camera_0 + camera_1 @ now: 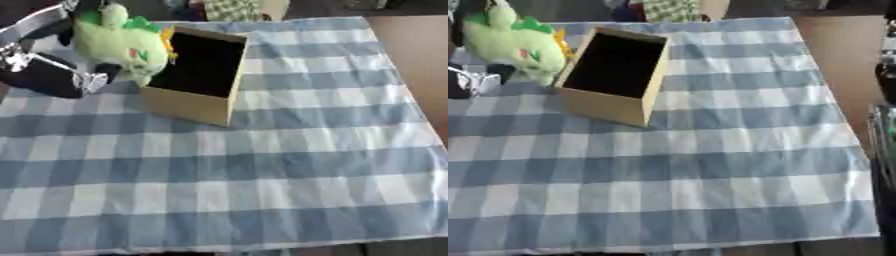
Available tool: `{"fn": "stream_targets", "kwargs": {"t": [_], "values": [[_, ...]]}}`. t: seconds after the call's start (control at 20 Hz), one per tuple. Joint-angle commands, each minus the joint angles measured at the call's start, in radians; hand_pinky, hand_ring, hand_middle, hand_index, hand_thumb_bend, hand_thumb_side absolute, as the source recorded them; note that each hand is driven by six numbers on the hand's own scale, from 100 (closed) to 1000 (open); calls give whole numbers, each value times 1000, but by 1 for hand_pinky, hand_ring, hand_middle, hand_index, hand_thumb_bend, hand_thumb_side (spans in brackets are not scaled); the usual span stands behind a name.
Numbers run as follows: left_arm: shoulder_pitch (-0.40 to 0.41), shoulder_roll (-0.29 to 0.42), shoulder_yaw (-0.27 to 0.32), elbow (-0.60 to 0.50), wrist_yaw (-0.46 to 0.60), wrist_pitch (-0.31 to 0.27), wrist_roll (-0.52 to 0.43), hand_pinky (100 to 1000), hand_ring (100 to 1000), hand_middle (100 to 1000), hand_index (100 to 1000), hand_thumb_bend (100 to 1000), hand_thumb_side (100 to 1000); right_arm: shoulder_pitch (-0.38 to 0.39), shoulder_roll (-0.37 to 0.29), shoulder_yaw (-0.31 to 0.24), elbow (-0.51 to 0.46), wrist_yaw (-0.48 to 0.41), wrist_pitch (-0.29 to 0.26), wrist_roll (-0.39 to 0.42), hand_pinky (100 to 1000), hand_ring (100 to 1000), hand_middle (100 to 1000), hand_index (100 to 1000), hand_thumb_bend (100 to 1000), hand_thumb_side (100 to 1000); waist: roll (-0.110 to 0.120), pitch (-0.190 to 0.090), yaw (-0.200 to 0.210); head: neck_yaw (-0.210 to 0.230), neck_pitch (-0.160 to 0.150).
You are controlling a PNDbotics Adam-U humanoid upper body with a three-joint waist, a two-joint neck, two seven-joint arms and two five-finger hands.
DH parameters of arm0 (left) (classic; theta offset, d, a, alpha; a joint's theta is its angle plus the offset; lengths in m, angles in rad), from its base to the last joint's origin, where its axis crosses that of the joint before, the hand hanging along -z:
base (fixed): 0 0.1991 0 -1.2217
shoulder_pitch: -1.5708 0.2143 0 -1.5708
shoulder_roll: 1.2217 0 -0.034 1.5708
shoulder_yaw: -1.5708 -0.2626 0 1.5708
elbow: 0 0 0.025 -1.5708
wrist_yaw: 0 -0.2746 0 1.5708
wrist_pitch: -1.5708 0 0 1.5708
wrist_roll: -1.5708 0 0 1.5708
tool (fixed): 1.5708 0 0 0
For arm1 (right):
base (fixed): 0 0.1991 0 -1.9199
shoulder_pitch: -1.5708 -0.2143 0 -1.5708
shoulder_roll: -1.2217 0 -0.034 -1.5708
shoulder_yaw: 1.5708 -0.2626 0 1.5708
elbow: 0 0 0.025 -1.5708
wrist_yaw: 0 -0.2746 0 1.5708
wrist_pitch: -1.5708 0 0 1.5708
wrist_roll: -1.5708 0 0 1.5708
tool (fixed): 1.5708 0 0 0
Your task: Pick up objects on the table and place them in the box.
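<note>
One green plush toy [122,42] hangs at the box's [194,102] left rim, carried by the left hand [57,75], whose fingers look wrapped around its lower body, though blur hides the exact hold. Best to carry it rightward until it sits fully over the dark opening, lower it, then let go. Part of the right arm shows at the right edge. Only the checked cloth [289,165] covers the counter elsewhere.

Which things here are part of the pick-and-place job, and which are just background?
Part of the job:
- green plush toy, held up by the left hand beside the box
- open cardboard box

Just there:
- blue checked tablecloth
- green checked cloth past the far edge
</note>
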Motion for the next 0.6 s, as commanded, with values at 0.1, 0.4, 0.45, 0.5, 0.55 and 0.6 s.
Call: {"fn": "stream_targets", "kwargs": {"t": [0.1, 0.4, 0.45, 0.5, 0.55, 0.6], "values": [[-97, -80, 17, 86, -19, -11, -2, 110, 340, 461, 642, 100, 193, -24, -9, 0, -15, -16, -7, 6, 784, 617, 597, 779, 100, 755, -5, -4, -1, 16, -27], [-191, -220, 17, 239, -104, -1, -19, 110, 337, 461, 642, 100, 213, -34, -2, -2, -15, -19, -11, 7, 783, 616, 596, 778, 100, 757, -16, 14, -1, 20, -52], [-198, -239, 20, 263, -119, 4, -19, 110, 337, 461, 642, 100, 213, -37, -1, -2, -15, -20, -11, 8, 783, 616, 596, 778, 100, 757, -18, 17, -2, 21, -56], [-204, -259, 25, 288, -135, 8, -18, 107, 332, 459, 638, 100, 221, -39, 1, -1, -15, -21, -11, 9, 783, 615, 596, 778, 100, 757, -19, 19, -3, 23, -60], [-210, -277, 29, 313, -150, 10, -14, 107, 331, 458, 639, 100, 222, -42, 3, 0, -15, -22, -12, 10, 783, 615, 595, 778, 100, 757, -21, 22, -4, 24, -63], [-216, -296, 33, 339, -166, 10, -9, 108, 332, 458, 639, 100, 224, -44, 5, 1, -15, -23, -12, 11, 783, 615, 595, 778, 100, 758, -22, 24, -6, 25, -66]]}}
